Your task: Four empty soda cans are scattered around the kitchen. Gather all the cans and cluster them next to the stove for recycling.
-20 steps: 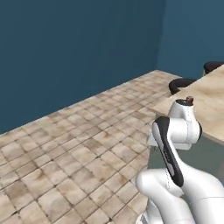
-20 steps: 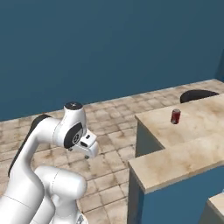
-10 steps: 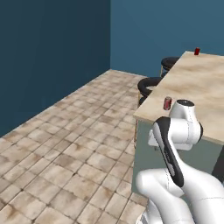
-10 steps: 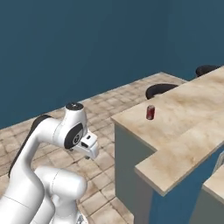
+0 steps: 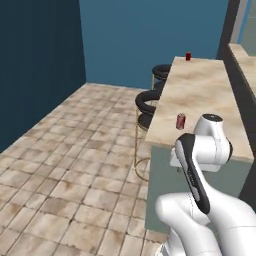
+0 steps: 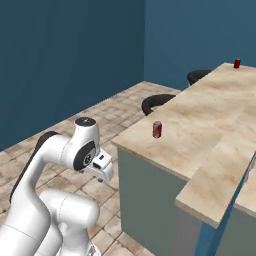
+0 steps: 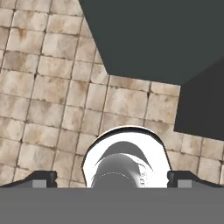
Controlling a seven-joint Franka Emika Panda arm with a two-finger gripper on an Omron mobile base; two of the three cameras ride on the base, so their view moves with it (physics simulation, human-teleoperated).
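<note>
Standing upright near the close end of the beige marble counter (image 6: 210,125) is a small red soda can with a silvery top (image 6: 157,129), its long axis vertical, lid facing up; a second red can (image 6: 237,63) is sitting upright at the far end; both look left where they were emptied, well apart from each other. Tucked low beside the counter, the two-finger gripper (image 7: 112,178) is pointing down at the brown tiled floor (image 7: 52,96), jaws spread fully, holding nothing; probably stowed for driving.
</note>
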